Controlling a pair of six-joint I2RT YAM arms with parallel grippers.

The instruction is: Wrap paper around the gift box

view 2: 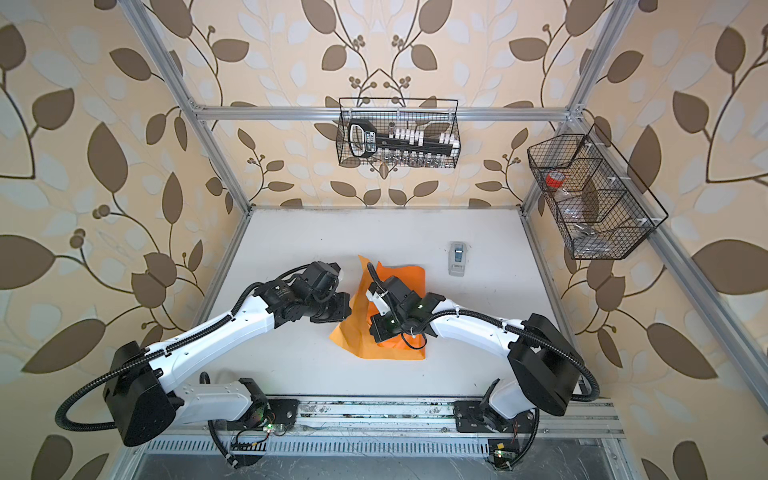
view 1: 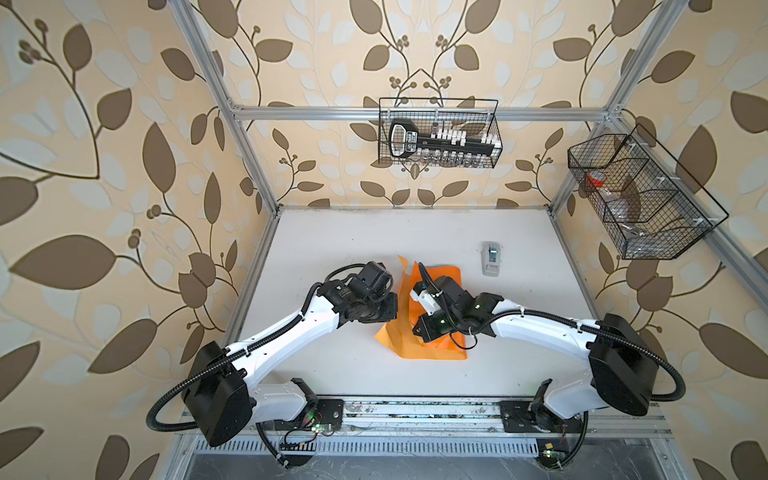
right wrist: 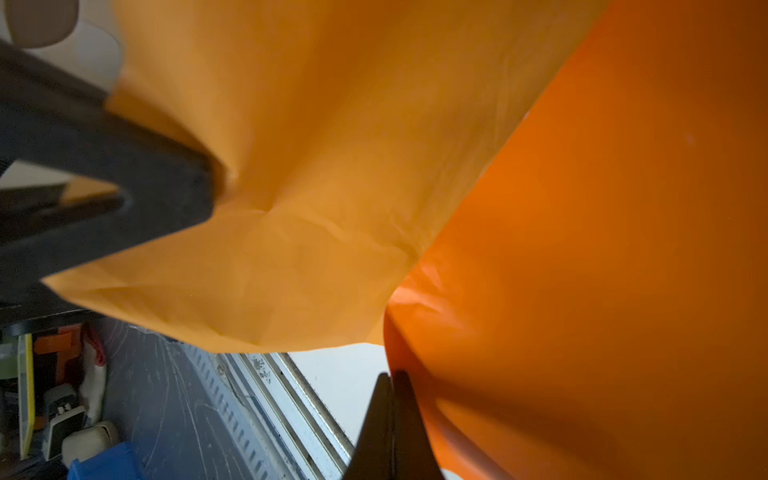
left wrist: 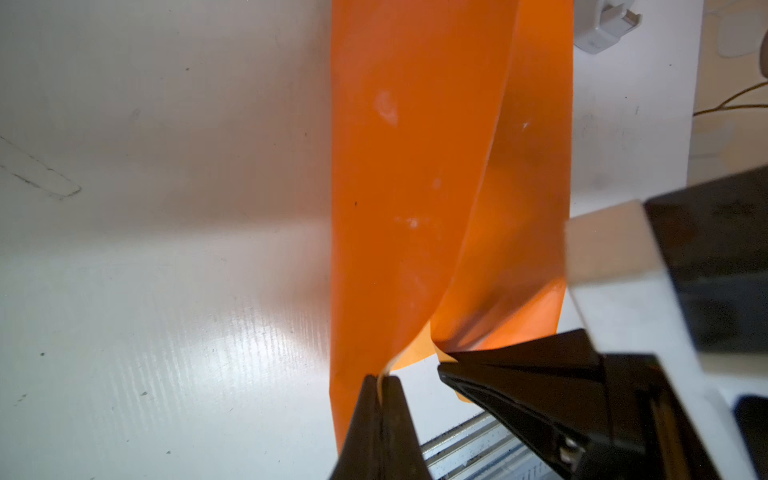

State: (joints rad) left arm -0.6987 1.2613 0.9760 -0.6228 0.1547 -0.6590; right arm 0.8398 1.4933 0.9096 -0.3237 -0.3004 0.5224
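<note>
Thin orange paper (view 1: 434, 351), glossy on one face and paler matte on the other, rises creased from the middle of the white worktop (view 1: 332, 249). The left tool (left wrist: 380, 379) is clenched on its edge; the right tool (right wrist: 391, 375) pinches a fold just beside. A black wire basket (view 1: 648, 247) on the side wall holds a red item (view 1: 595, 179).
</note>
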